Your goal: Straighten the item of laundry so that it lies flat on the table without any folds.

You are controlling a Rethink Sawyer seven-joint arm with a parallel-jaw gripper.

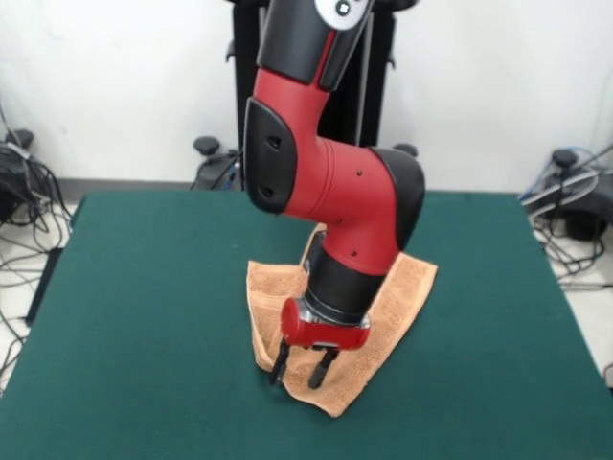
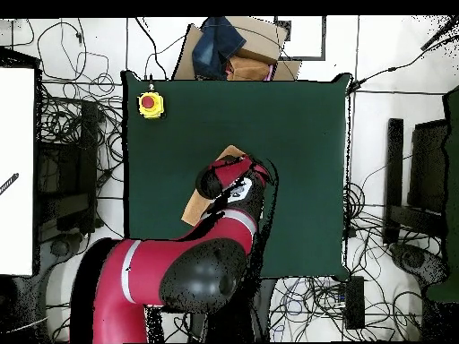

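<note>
Towel (image 1: 391, 305): peach-orange terry, lying near the middle of the green table (image 1: 144, 307), set diamond-wise in your front view with one corner pointing toward the near edge. Its left margin looks doubled over into a thicker ridge, and the upper part is hidden behind the arm, so you cannot tell how flat that portion is. In your overhead view only one strip of it shows (image 2: 193, 208), along the upper-left edge of the arm.

Pincer (image 1: 303, 367): two black fingers (image 1: 323, 367) pointing down, parted with a clear gap between them, tips at or just above the towel's near-left portion. Nothing is gripped between them; contact with the cloth cannot be told.

Containers: a cardboard box (image 2: 255, 54) sits beyond the table's far edge in your overhead view, with a dark blue cloth (image 2: 218, 45) heaped on it.

Other items: a yellow box with a red button (image 2: 151, 104) near one table corner, well apart from the towel.

Room: bare green surface surrounds the towel on all sides. Cables (image 2: 376, 206) lie on the floor around the table.
</note>
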